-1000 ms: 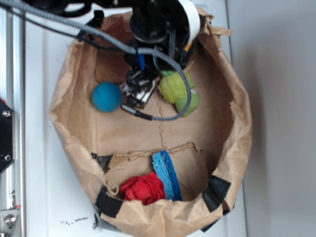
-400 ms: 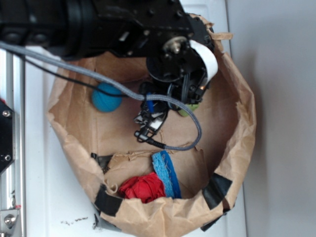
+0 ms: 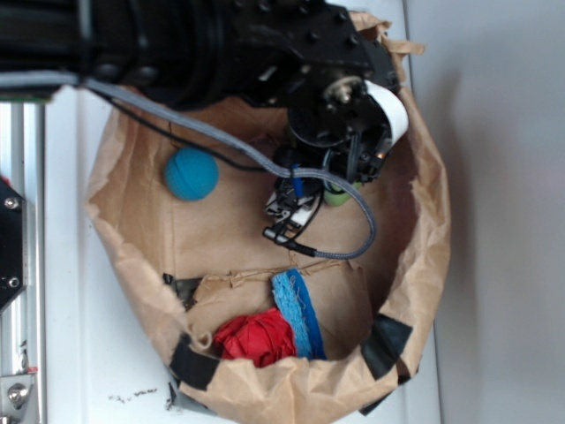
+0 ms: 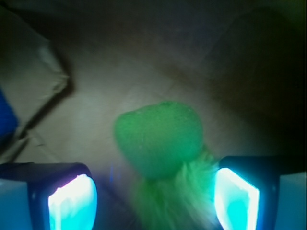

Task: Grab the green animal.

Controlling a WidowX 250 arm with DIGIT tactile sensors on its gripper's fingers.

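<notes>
- End effector point(image 4: 153, 203) spread wide, gripping nothing.
- Green animal point(image 4: 160, 143) lies between the fingers point(image 4: 72, 203) on the paper bag point(image 3: 415, 256) floor, nearer the right-hand one.
- Contact with fur: cannot tell.

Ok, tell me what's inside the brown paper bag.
Inside the paper bag: blue ball, red cloth, blue strip, and the green animal between the open gripper fingers. The arm hides most of it from outside.

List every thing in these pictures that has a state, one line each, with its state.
gripper: open, fingers either side of the toy
green animal: lying on the bag floor, not gripped
blue ball: resting free, left of the arm
red cloth: crumpled
paper bag: open, rim rolled down
</notes>
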